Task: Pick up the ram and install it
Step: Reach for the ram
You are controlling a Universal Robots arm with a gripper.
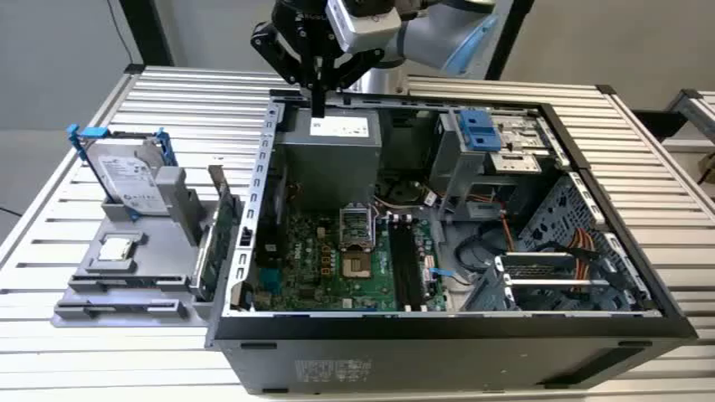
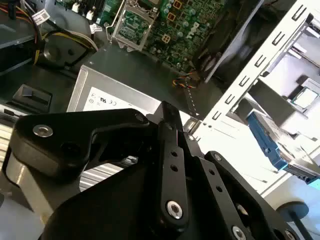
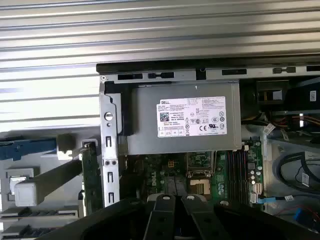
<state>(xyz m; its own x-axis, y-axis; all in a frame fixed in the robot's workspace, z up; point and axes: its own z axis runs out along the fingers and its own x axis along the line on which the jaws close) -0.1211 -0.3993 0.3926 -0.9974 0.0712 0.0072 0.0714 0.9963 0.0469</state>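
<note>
A slatted metal table (image 1: 179,100) carries an open computer case (image 1: 447,356), which takes up most of its middle. A grey tray (image 1: 156,276) sits just beside the case, toward the table's edge on the exterior view's left.

Inside the case, a grey power supply (image 1: 330,159) lies against the far wall. The green motherboard (image 1: 324,268) is in front of it, with long black memory slots (image 1: 408,268).

On the tray, a hard drive (image 1: 126,176) stands in a blue frame at the far corner. A green card (image 1: 229,234) stands on edge along the tray's edge nearest the case. Along the tray's near edge are two long, low holders that I take to hold the ram, though its chips cannot be made out.

The gripper (image 1: 318,109) hangs over the power supply's far edge, well apart from the tray. Its fingers are pressed together with nothing between them.

The ram should be light, stiff and fragile. It is probably best pinched across its flat faces near the middle of the free long edge, clear of the contacts.

A white label (image 3: 191,116) with a barcode and small marks sits on the power supply, and the hard drive also carries a printed label.
</note>
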